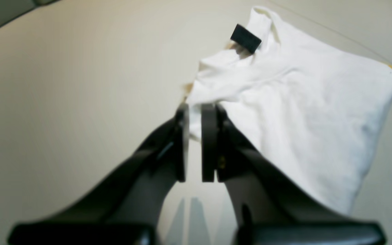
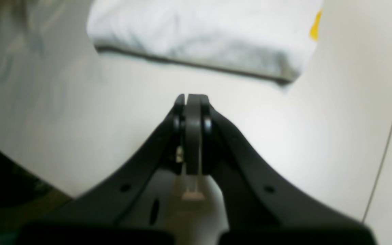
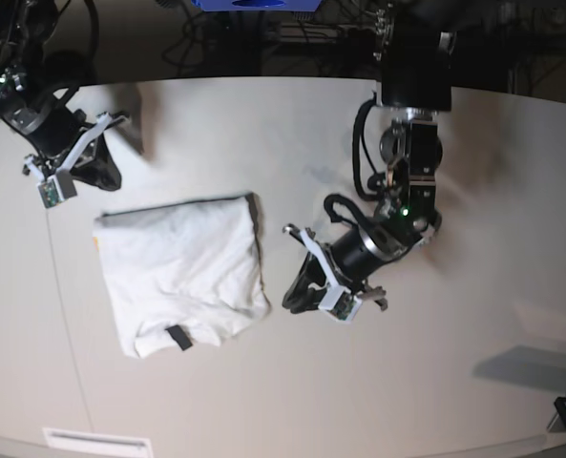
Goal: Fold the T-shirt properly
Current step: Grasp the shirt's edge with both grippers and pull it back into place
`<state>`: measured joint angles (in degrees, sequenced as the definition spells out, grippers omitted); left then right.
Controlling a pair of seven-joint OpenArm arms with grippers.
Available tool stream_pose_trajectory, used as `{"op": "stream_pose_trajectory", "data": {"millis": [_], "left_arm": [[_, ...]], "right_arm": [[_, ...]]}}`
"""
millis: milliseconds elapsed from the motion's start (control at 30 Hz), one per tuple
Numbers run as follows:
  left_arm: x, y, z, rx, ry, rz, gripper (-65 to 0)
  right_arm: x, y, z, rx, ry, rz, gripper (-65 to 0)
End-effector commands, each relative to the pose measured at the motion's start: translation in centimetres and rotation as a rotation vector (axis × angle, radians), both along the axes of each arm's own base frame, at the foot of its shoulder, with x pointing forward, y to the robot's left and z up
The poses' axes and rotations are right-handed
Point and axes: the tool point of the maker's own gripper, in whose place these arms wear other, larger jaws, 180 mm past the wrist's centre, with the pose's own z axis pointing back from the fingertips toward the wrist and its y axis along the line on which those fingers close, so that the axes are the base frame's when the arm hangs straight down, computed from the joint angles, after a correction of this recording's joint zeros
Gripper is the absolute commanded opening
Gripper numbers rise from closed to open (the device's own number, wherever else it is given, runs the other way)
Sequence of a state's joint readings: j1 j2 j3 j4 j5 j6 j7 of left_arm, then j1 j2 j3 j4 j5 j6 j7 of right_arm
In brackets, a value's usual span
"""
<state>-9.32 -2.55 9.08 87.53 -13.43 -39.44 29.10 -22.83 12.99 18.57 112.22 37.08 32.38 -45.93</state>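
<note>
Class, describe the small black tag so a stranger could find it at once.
Start at the pale table and find the folded white T-shirt left of centre. At its near edge, in the neck opening, sits the black tag, the only dark patch on it.

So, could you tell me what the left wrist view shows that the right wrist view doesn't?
Only the left wrist view shows the black neck tag by the collar and the left gripper, its jaws slightly apart, close to the T-shirt's edge. Only the right wrist view shows the right gripper, jaws together, apart from the fabric. Both show the folded white T-shirt lying on the pale table.
</note>
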Motion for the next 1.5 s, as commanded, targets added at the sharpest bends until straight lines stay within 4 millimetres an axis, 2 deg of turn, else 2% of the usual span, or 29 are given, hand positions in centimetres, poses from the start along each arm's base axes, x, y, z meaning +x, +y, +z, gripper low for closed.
{"op": "stream_pose_trajectory", "data": {"millis": [0,133,233,300,400,500,567,667,900,967,1067,1133,1233,1333,1467], "left_arm": [[-0.4,-1.0,1.9,-0.038,-0.055,-0.025,-59.3],[-3.6,-1.3,1.7,-0.051,-0.051,-0.033,-59.3],[-4.9,-1.5,1.2,-0.057,-0.034,-0.036,-59.3],[-5.6,-2.5,0.9,-0.078,-0.015,-0.046,-59.3],[-6.4,-4.2,0.4,-0.088,0.006,-0.089,-59.3],[-6.9,-6.0,0.6,-0.087,0.0,-0.144,-59.3],[-6.7,-7.2,1.0,-0.102,-0.006,-0.163,-59.3],[-5.9,-8.1,0.0,-0.113,0.028,-0.169,-59.3],[-4.3,-9.9,-0.4,-0.151,0.06,-0.174,-59.3],[-4.0,-10.3,-0.8,-0.156,0.078,-0.176,-59.3],[-3.8,-11.4,-2.5,-0.168,0.143,-0.181,-59.3],[-3.8,-11.8,-4.4,-0.165,0.204,-0.184,-59.3],[-4.7,-13.0,-6.6,-0.158,0.263,-0.221,-59.3],[-5.8,-12.7,-8.6,-0.154,0.285,-0.241,-59.3],[-6.5,-10.4,-11.2,-0.097,0.333,-0.231,-59.3]], "right_arm": [[1.3,0.0,1.7,0.011,-0.072,0.004,-64.9],[3.4,0.0,3.3,0.006,-0.128,0.008,-64.9],[5.0,0.0,4.3,0.001,-0.154,0.011,-64.9],[6.3,0.1,4.4,0.015,-0.164,0.01,-64.9],[7.2,0.7,3.7,0.02,-0.172,0.084,-64.9],[8.0,0.5,2.0,0.066,-0.13,0.056,-64.9],[8.2,0.2,0.6,0.092,-0.091,0.039,-64.9],[8.8,0.0,-0.5,0.12,-0.059,0.023,-64.9],[10.2,-0.5,-0.4,0.135,-0.074,0.005,-64.9],[10.1,-1.0,-1.1,0.13,-0.052,-0.001,-64.9],[10.1,-1.5,-2.8,0.164,-0.013,-0.029,-64.9],[10.0,-1.7,-4.2,0.199,0.008,-0.054,-64.9],[9.1,-1.9,-6.5,0.231,0.07,-0.084,-64.9],[7.7,-1.7,-7.8,0.238,0.108,-0.091,-64.9],[6.3,-1.4,-8.0,0.232,0.116,-0.084,-64.9]]}}
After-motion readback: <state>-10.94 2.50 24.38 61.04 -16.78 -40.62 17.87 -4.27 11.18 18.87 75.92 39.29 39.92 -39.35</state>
